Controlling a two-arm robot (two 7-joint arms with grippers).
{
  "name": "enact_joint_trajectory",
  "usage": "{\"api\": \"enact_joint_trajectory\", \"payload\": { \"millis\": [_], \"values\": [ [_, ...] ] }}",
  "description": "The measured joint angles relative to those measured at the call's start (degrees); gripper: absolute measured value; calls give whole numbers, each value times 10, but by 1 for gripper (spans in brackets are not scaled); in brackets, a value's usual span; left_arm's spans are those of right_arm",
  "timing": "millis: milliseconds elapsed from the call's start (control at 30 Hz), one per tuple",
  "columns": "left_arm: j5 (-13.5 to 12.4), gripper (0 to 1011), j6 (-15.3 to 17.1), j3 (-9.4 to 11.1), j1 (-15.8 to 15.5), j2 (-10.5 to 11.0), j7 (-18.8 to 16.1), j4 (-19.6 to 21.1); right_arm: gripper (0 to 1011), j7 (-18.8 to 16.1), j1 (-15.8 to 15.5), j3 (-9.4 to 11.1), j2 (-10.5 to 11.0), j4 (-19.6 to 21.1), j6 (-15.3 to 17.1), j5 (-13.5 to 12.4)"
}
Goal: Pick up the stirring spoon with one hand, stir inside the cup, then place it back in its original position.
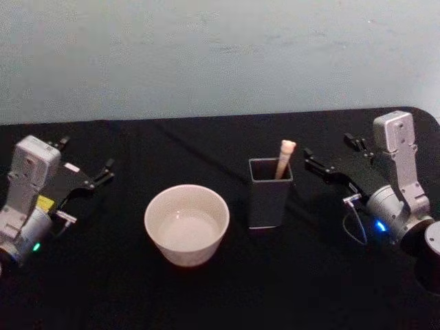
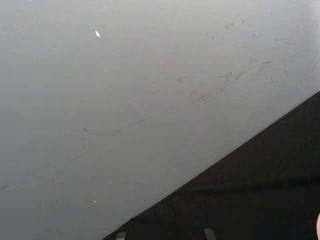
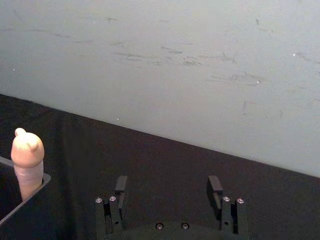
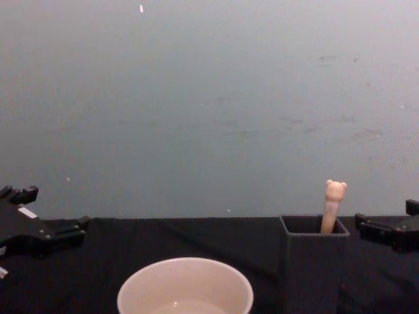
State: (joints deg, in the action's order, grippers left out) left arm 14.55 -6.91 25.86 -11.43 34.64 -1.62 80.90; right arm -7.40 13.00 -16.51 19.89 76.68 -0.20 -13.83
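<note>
One stirring spoon (image 1: pixel 285 157) (beige, bear-headed) stands in the dark grey holder (image 1: pixel 269 196) beside the cream cup (image 1: pixel 186 223); both end effectors, left (image 1: pixel 103 172) and right (image 1: pixel 328 157), are released.

The head camera looks down from above on the holder (image 1: pixel 269 192). The chest camera faces it level, from close by (image 4: pixel 313 261). The right wrist camera sits just beside it (image 3: pixel 25 210). All three share that holder.
</note>
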Motion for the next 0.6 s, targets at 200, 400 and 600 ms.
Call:
{"api": "enact_joint_trajectory", "payload": {
  "millis": [200, 400, 600],
  "values": [
    [0, 1001, 0, 0, 0, 0, 0, 0, 1000, 0, 0, 0, 0, 0, 0, 0],
    [0, 1001, 0, 0, 0, 0, 0, 0, 1000, 0, 0, 0, 0, 0, 0, 0],
    [0, 1001, 0, 0, 0, 0, 0, 0, 1000, 0, 0, 0, 0, 0, 0, 0]
  ]
}}
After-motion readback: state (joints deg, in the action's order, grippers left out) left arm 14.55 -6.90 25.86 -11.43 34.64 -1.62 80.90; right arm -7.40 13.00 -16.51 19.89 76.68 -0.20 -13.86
